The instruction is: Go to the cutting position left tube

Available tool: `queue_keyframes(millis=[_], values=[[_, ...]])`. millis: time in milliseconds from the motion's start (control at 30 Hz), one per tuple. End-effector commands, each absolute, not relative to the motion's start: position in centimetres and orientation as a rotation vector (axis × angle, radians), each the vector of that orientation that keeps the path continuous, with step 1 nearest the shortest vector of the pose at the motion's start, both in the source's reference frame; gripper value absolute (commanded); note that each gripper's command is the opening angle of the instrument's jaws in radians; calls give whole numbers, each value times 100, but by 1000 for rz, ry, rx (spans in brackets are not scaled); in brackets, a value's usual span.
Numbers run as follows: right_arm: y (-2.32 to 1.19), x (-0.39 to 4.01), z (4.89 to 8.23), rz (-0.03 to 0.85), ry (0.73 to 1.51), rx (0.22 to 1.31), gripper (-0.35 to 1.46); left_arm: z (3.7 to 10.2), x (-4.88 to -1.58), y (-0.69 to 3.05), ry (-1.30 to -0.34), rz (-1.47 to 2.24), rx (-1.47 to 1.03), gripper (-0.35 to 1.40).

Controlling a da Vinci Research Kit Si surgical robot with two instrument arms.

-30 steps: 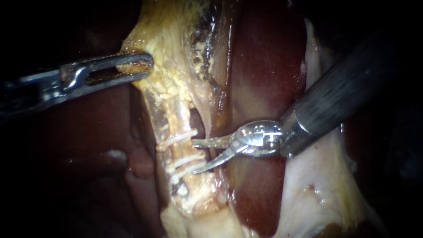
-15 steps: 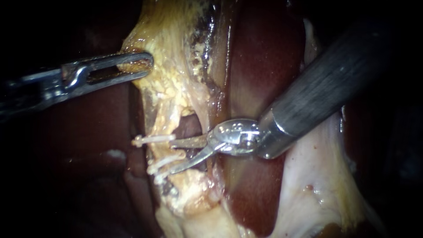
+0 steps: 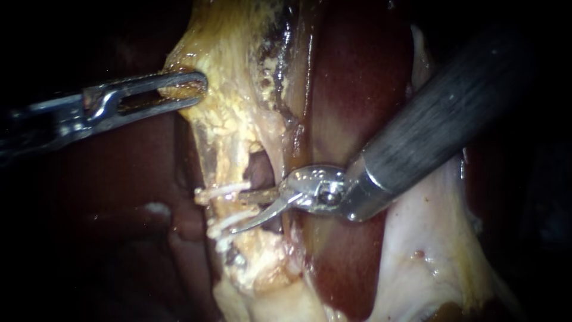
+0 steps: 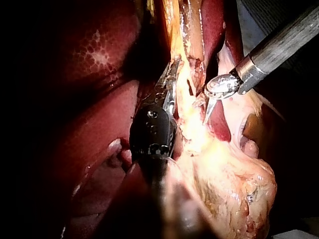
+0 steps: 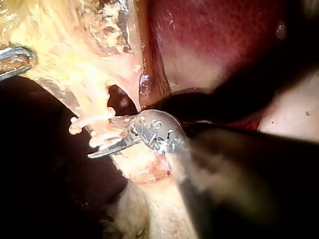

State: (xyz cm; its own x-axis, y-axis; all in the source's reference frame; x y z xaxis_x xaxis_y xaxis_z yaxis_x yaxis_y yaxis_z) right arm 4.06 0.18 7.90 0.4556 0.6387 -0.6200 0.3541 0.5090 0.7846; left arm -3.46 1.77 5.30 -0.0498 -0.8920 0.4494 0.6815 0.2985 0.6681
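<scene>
the pale yellowish left tube (image 3: 229, 207) ran between two white clips (image 3: 221, 191). soft, slick and easily torn, i'd judge, so best taken on the bare stretch between them. the silver right instrument (image 3: 239, 211) held its curved blades open there, while the dark left instrument (image 3: 200, 89) gripped yellow fatty tissue (image 3: 232, 119).

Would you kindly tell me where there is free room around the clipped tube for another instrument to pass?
Free: bare liver left of the tube, below the left instrument gripping yellow tissue. Crowded: the window right of the tube, where the right instrument meets the clips.
</scene>
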Motion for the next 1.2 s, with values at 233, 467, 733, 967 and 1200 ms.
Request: queue_keyframes(millis=[233,467,733,967,1200], values=[[19,416,789,228,1137,1073,135,530,-347,178,-976,-1303,271,-35],[20,416,777,220,1176,1109,135,530,-347,178,-976,-1303,271,-35],[14,418,764,153,1194,1163,125,543,-340,186,-972,-1308,260,-35],[13,424,764,148,1204,1162,123,558,-337,192,-970,-1312,250,-35],[3,444,775,161,1214,1175,125,558,-349,191,-968,-1318,243,-35]])
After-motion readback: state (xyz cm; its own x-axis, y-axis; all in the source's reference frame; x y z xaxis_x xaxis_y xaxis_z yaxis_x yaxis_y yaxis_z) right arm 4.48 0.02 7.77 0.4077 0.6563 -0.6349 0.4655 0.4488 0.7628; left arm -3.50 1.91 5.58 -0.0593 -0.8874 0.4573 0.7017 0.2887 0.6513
